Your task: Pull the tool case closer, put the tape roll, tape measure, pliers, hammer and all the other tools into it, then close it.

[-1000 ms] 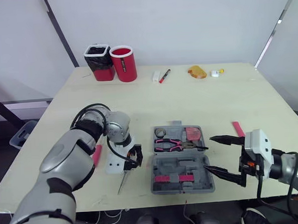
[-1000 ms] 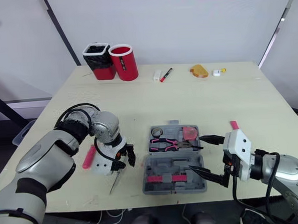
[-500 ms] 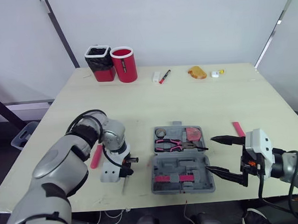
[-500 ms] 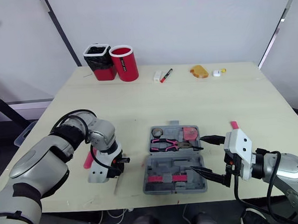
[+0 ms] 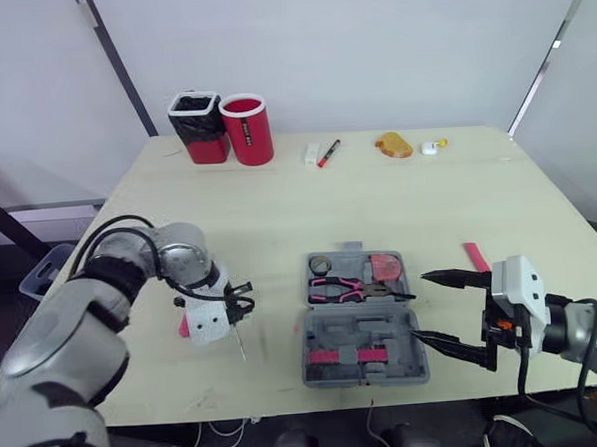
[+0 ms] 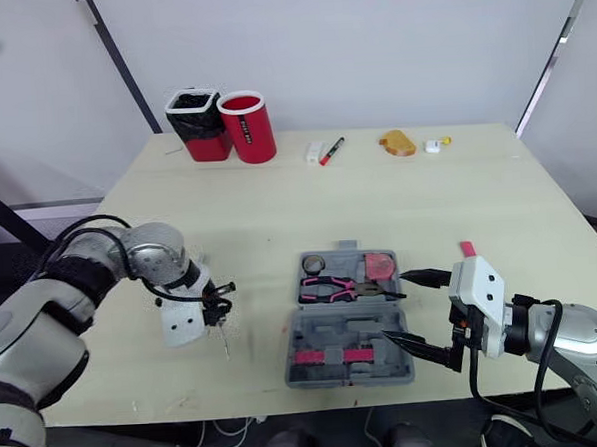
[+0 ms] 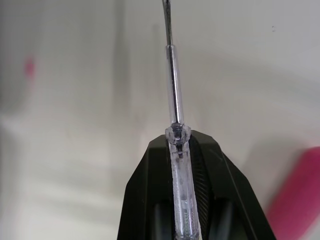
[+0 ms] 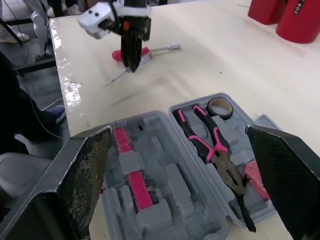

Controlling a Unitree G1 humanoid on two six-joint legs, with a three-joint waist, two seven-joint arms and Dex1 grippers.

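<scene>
In the left wrist view, the left jaws are clamped on the clear handle of a screwdriver (image 7: pixel 173 95). Its long axis runs straight on from the fingers, and the metal shaft reaches out past their tips over the bare table (image 7: pixel 75 75). A pink-handled tool (image 7: pixel 297 197) lies just beside it.

From the head, we see the tool case (image 5: pixel 364 325) lying open near the table's front edge. The pliers (image 5: pixel 354 289) and tape roll (image 5: pixel 322 265) are already in its far half. The left jaws hang over the table well apart from the case, on its left, and the screwdriver's shaft slants down toward the front edge. The right jaws sit just beside the case's right side, spread wide and holding nothing.

In the right wrist view, we look across the open case between those spread fingers. The near half shows moulded recesses running lengthwise. The left jaws and their screwdriver stand beyond it, the tip aimed at the table.

We judge that the coming move turns on this: the case lies to the right of the left jaws, and the left arm will let go of the screwdriver over the table, short of the case.
</scene>
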